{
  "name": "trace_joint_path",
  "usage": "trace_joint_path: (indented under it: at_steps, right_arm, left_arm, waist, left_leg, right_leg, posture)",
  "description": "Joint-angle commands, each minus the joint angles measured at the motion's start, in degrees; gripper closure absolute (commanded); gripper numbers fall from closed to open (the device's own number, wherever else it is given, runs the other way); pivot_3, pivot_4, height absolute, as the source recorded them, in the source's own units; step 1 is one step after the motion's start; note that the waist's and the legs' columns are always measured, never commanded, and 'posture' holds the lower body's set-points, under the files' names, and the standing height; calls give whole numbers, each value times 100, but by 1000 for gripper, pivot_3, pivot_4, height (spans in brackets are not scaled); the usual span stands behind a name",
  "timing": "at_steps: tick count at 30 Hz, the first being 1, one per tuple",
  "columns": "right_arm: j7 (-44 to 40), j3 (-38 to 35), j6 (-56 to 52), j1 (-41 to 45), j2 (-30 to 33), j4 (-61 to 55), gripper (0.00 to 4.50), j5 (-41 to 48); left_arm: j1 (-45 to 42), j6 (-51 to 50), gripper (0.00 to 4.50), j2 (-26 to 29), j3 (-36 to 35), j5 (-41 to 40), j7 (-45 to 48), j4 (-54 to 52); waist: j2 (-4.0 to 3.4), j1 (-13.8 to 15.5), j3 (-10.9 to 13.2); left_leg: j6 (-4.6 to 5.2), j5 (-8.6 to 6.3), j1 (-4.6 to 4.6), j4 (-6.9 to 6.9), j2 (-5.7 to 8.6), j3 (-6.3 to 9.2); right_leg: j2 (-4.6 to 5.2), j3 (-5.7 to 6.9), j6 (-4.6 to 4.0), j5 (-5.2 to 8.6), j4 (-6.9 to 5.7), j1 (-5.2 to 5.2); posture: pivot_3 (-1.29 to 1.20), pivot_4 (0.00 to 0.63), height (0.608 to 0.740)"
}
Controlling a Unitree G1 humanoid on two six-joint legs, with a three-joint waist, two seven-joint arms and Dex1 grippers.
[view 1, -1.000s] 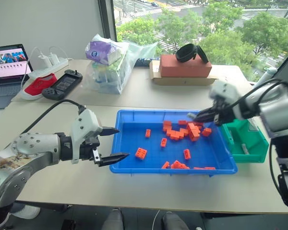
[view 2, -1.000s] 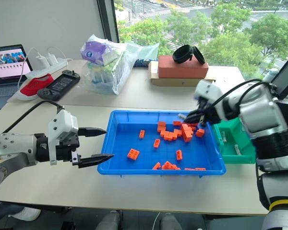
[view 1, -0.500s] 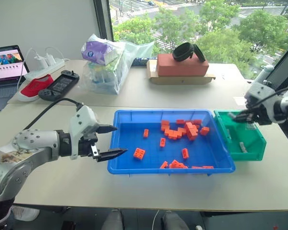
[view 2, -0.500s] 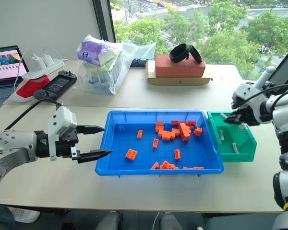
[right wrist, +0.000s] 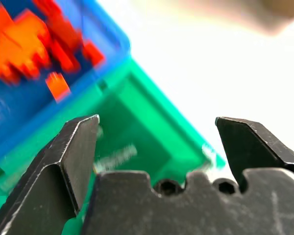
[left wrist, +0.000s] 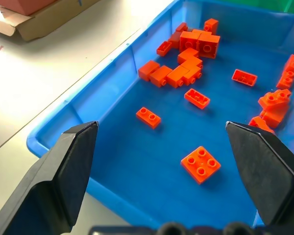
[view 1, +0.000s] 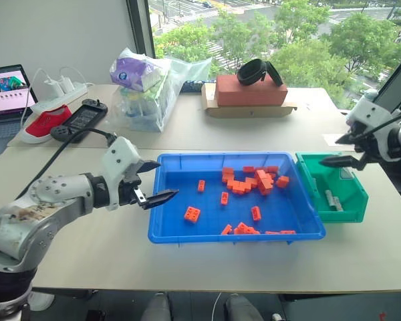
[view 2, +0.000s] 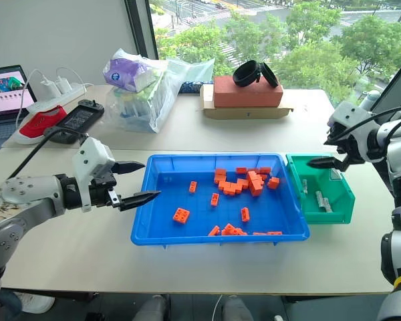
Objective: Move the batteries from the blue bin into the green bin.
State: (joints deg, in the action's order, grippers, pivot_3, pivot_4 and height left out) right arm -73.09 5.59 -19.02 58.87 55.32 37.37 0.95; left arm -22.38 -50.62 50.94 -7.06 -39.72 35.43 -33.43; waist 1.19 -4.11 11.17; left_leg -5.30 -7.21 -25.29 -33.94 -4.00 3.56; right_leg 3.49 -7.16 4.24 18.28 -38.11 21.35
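My right gripper [view 2: 323,155] is hanging over the green bin [view 2: 341,208], jaws spread apart and gripping nothing. The batteries [view 2: 323,200] are lying inside that bin. My left gripper [view 1: 162,182] is hovering at the blue bin [view 1: 187,234]'s left rim, jaws spread too, orange bricks [view 1: 254,182] ahead.

right pincer [view 2: 329,152]: swinging from blue bin [view 2: 147,231] to over green bin [view 2: 344,215], opening wide
batteries [view 2: 322,200]: one more lying in green bin
left pincer [view 2: 137,181]: edging toward blue bin
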Motion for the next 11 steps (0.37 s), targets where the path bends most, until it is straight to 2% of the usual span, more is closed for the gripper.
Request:
trace_joint_path:
  at_steps: [1, 7, 11]
  right_arm:
    - [-242, -647, -35, -249, -91, -437, 37, 738]
    - [158, -884, -376, -774, -227, -797, 37, 943]
    - [462, -820, -511, -746, -322, -884, 37, 899]
  left_arm:
    - [99, 197, 0, -211, -420, 107, -309, -89]
    - [556, 214, 0, -243, -616, 282, -344, 47]
    - [527, 91, 0, -554, -744, -54, -368, 204]
  waist:
    - [0, 19, 0]
    - [0, 64, 0]
    - [-1, 49, 0]
  left_leg:
    - [0, 0, 0, 0, 0, 1]
    - [0, 0, -1, -3, 2, 3]
    - [0, 1, 0, -4, 2, 2]
  right_leg:
    - [0, 1, 0, 0, -1, -2]
    - [3, 3, 1, 0, 1, -4]
    - [2, 2, 1, -1, -5, -3]
  posture:
    - [0, 150, 740]
    - [0, 150, 740]
    - [0, 150, 740]
